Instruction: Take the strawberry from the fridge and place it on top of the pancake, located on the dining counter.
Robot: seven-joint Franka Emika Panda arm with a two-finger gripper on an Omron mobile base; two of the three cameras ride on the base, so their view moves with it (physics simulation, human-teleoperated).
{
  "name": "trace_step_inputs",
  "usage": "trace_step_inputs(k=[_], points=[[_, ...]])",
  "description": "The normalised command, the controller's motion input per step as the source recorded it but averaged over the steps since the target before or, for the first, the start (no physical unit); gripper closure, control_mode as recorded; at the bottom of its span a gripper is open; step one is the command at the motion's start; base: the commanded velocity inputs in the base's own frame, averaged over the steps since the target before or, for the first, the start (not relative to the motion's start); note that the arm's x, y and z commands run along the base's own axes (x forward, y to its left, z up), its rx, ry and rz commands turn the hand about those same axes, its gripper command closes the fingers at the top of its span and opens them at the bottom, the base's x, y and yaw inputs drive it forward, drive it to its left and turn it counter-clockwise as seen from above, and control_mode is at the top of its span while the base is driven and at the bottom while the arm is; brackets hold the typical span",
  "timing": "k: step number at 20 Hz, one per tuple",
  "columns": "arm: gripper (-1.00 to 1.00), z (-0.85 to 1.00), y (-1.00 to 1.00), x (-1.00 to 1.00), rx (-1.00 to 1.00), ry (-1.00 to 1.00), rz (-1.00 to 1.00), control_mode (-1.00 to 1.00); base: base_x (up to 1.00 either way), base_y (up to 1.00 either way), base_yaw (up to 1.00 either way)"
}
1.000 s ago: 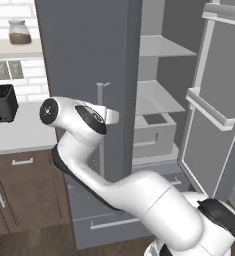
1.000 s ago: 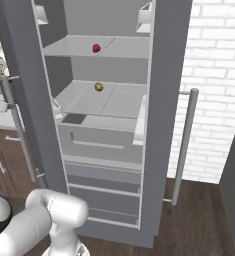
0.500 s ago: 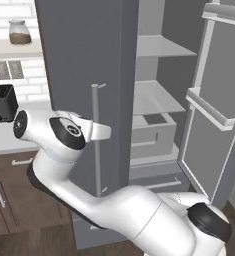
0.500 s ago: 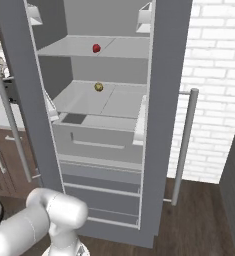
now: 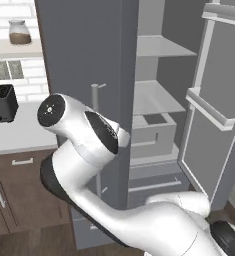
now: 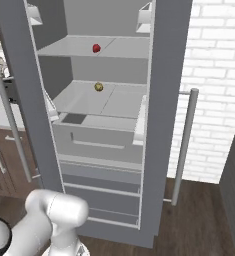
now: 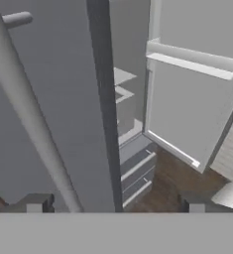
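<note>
The fridge [image 6: 104, 125] stands open, and the strawberry [image 6: 96, 48] sits on its upper shelf, above a small yellowish-brown item [image 6: 98, 87] 1 shelf lower. The gripper [image 7: 114, 202] is spread wide and empty, just beside the left door's silver bar handle [image 7: 31, 119].

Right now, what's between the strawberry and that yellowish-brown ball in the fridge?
In the right base view, only the pale shelf that carries the strawberry; the ball sits one shelf lower, almost straight below it.

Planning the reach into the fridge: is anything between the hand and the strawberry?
Yes. The open hand faces the left door's edge, with the bar handle beside its fingers. The strawberry lies unobstructed on the upper shelf.
</note>
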Motion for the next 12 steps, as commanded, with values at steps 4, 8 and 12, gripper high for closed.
trace_step_inputs(k=[4, 8, 12], points=[[-1.00, 0.22, -0.79, -0.03, 0.60, 0.00, 0.16, -1.00, 0.00, 0.00, 0.00], [-1.00, 0.10, -0.91, 0.03, 0.66, 0.00, 0.19, -1.00, 0.00, 0.00, 0.00], [-1.00, 0.02, -0.83, 0.23, 0.67, 0.00, 0.30, -1.00, 0.00, 0.00, 0.00]])
